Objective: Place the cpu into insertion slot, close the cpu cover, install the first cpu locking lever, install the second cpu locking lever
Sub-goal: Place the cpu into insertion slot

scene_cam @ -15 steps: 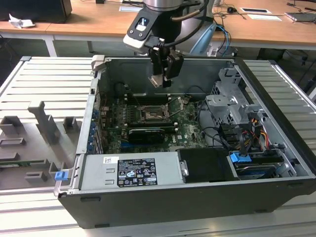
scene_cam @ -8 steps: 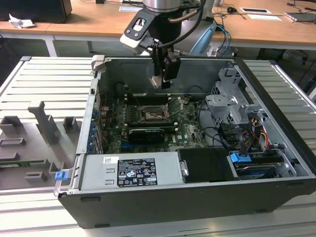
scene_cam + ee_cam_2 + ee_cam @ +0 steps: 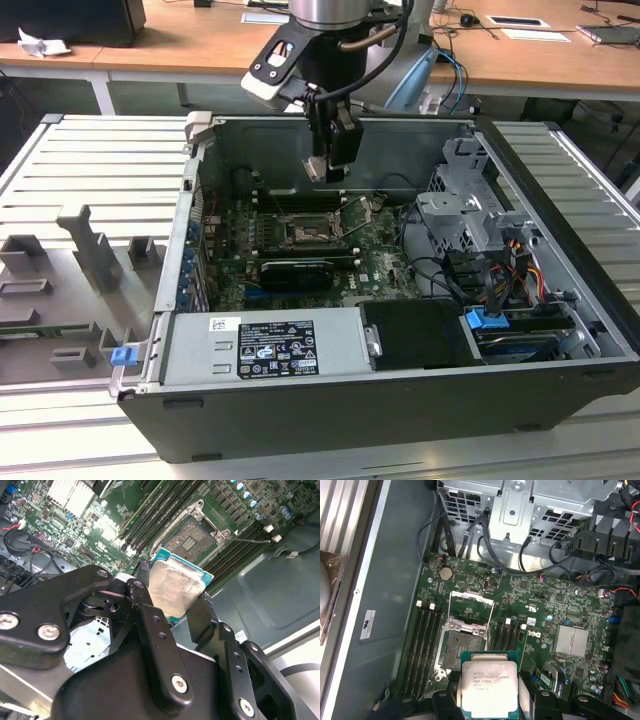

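I have the open computer case (image 3: 300,420) lying on its side on the ribbed bench, with the green motherboard (image 3: 385,250) across its floor. In the exterior view a grey power supply (image 3: 265,350) sits along the near wall, and a metal drive cage (image 3: 470,200) stands on that view's right. Black cables (image 3: 490,545) trail from the cage onto the board but stop short of the socket. My gripper (image 3: 335,172) hangs inside the case, above the board and near the far wall. Rows of memory slots (image 3: 422,645) flank the insertion slot (image 3: 454,647) on both sides, and a finned heatsink (image 3: 572,641) sits well apart from it. The slot is bare, with its contact field exposed. The cpu cover (image 3: 468,611) is swung open just beside it, so nothing lies over the opening. The cpu (image 3: 172,592) is pinched by its edges between my two black fingers (image 3: 202,612), which are closed on it. It is held metal face up, raised above the board and near the slot but not seated in it.
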`<state>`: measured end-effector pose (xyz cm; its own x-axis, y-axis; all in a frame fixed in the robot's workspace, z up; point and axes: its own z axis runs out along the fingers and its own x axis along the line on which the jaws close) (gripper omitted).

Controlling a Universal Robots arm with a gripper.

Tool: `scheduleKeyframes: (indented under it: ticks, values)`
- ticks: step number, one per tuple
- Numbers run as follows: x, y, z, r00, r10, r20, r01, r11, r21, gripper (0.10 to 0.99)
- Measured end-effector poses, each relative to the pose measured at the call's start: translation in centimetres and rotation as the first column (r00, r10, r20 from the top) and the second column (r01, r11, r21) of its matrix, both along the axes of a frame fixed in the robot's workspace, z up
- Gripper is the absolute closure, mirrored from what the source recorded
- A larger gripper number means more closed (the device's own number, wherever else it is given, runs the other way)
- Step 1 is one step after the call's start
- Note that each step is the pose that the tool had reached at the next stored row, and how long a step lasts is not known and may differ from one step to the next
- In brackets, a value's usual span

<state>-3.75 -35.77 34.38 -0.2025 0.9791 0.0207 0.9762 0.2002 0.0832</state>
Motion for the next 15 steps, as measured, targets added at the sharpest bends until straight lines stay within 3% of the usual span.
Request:
scheduleKeyframes:
  ticks: [8, 15]
  values:
    - [0.00, 0.00, -0.21, 0.9975, -0.070, 0.0000, 0.070, 0.9975, -0.001, 0.549]
    - [0.00, 0.04, -0.67, 0.9967, -0.081, -0.0009, 0.081, 0.9967, -0.001, 0.549]
